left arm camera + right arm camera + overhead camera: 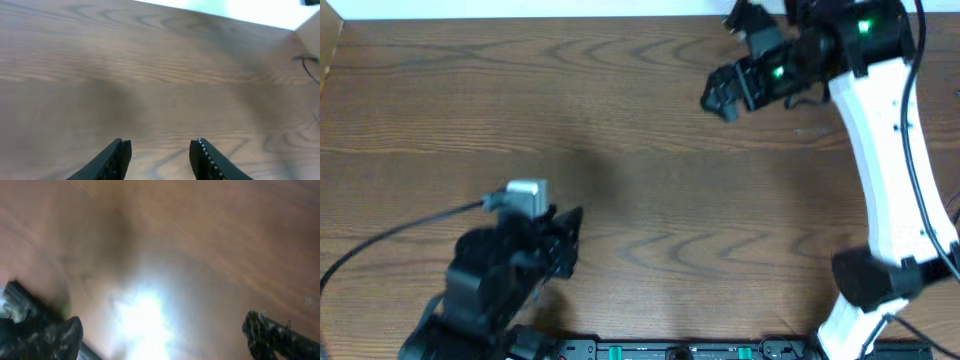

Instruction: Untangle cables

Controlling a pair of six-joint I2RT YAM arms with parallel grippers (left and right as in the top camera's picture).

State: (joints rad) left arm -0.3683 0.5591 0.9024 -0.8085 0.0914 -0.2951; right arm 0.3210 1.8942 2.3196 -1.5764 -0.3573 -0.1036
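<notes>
Since both my pincers gape with nothing in them, the left pincer (160, 150) low over the table (150, 75) and the right pincer (162, 324) farther off and blurred, I find no cables in their grip. One thin dark strand (306, 65) at the far right may be arm wiring. Snatching it by mistake would tug the arm.

Right wrist view's super blurry, big white glare blob on the bench (225, 255). Left wrist's sharper, soft shadow ahead of the left pincer (160, 148).
</notes>
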